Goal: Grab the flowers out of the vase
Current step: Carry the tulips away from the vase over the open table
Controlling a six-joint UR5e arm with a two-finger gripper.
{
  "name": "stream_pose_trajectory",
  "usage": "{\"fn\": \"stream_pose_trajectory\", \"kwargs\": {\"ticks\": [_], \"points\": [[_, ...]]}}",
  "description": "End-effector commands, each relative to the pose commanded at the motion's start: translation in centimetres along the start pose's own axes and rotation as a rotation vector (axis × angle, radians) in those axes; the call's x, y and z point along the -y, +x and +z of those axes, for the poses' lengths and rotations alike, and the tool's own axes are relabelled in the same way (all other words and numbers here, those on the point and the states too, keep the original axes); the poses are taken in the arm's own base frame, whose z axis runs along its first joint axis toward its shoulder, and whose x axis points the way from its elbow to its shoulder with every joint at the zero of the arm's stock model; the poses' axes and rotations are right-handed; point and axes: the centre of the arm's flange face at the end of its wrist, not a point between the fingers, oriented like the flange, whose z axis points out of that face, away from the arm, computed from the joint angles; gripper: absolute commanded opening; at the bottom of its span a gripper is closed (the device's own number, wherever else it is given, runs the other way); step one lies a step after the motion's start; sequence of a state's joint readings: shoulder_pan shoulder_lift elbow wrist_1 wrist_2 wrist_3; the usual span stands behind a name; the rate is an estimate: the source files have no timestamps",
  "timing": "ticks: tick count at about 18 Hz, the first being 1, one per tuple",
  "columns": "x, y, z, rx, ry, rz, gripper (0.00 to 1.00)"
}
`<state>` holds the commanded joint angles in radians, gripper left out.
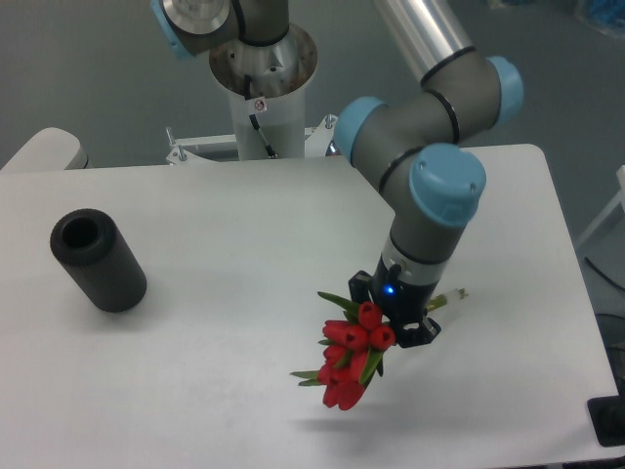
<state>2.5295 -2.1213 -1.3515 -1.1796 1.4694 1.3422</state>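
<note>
The fixed camera view shows the wide white table [195, 322], then the grey arm with pale blue joint caps [430, 186], then the plain matte black cylindrical vase [98, 261], left empty and upright near the left edge. The bunch of red tulip buds with green leaves [352, 357] is clamped by its stems in the black tool [395, 318], well apart from the vase. The grip is best kept firm and the motion smooth so no stem slips. No legible writing is seen.

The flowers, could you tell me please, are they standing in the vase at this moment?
No, the flowers are held by the hand far to the right of the vase, whose mouth shows empty.
</note>
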Motion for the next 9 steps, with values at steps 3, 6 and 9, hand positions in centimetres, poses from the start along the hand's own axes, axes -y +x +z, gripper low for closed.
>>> {"fn": "stream_pose_trajectory", "kwargs": {"ticks": [3, 6, 9], "points": [[0.5, -1.6, 1.7, -0.003, -0.004, 0.004, 0.07], [1.0, -2.1, 4.1, -0.006, -0.088, 0.025, 0.06], [1.4, -2.6, 4.0, 0.003, -0.107, 0.033, 0.06]]}}
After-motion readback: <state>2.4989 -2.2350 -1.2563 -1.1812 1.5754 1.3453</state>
